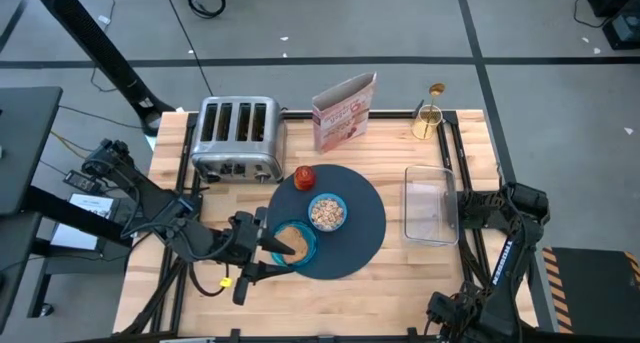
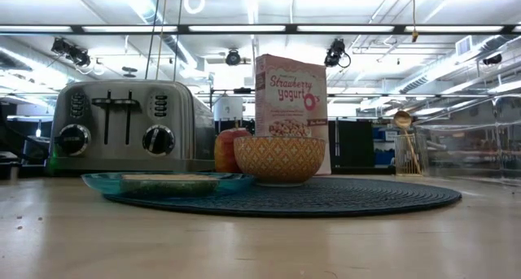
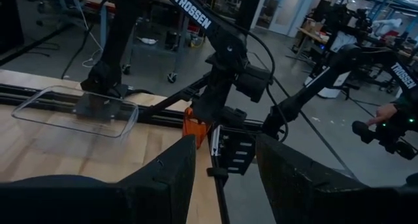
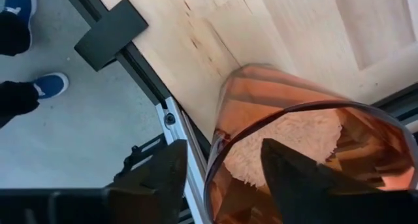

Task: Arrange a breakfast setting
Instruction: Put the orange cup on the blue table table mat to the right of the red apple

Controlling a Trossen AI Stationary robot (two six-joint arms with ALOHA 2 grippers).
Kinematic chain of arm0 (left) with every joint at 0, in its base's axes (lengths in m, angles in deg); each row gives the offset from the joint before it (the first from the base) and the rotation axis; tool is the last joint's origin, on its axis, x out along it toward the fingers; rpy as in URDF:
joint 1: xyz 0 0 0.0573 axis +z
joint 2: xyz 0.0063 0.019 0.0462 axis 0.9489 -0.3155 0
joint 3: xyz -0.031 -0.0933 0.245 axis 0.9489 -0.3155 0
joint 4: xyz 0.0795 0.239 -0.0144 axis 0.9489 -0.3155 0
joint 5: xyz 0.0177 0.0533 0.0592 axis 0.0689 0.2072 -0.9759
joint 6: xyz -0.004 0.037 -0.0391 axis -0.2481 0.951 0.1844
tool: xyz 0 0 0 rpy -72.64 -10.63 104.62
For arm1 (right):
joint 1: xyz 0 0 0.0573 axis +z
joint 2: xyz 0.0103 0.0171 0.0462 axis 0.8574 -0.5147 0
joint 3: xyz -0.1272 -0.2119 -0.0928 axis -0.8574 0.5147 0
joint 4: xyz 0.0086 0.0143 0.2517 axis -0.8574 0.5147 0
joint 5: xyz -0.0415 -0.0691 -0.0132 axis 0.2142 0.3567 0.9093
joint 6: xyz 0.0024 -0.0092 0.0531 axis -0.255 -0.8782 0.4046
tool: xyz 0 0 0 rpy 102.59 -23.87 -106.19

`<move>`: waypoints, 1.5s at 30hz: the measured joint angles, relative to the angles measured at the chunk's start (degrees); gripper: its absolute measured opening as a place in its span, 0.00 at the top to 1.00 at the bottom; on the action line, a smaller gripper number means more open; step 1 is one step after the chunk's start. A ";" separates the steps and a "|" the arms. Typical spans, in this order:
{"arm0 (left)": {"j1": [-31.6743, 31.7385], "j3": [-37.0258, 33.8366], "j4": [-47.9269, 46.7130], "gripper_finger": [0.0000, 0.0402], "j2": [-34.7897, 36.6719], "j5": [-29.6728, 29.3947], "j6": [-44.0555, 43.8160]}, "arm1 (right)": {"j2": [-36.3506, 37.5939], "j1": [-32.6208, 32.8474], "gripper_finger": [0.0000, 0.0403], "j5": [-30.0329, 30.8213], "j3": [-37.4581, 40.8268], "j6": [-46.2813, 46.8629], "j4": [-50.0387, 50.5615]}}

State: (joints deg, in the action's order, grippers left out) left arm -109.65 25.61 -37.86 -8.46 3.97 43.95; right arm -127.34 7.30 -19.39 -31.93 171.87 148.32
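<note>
Amber translucent cup (image 4: 307, 145) fills right wrist view, its rim between open fingers of right tool (image 4: 225, 168), one finger outside wall, one inside, near right front corner of wooden surface (image 1: 415, 258). Left tool (image 1: 268, 255) spread apart, over front edge of large round dark slate-blue mat (image 1: 362, 223), high above small teal plate (image 1: 305, 251) carrying toast slice (image 1: 291, 241). Small blue bowl (image 1: 327, 211) and red fruit (image 1: 304, 176) sit on mat. Gold spoon (image 1: 431, 105) stands upright at back right of surface.
</note>
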 joint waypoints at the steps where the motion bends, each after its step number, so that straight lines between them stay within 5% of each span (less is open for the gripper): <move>1: 0.00 0.00 0.00 0.58 0.00 0.00 0.01 | 0.00 0.00 0.52 0.11 0.00 0.04 -0.12; 27: 0.00 0.02 -0.22 0.58 0.07 0.00 0.63 | 0.04 -0.43 0.76 -6.20 2.37 2.54 -5.00; 45: -0.11 0.04 -0.41 0.58 0.07 0.02 0.58 | 0.04 -1.27 0.82 -4.24 0.42 3.33 -2.62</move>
State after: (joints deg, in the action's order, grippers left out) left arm -109.76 25.65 -38.27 -8.39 3.99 44.53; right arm -127.29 6.04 -23.63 -31.51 175.20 145.70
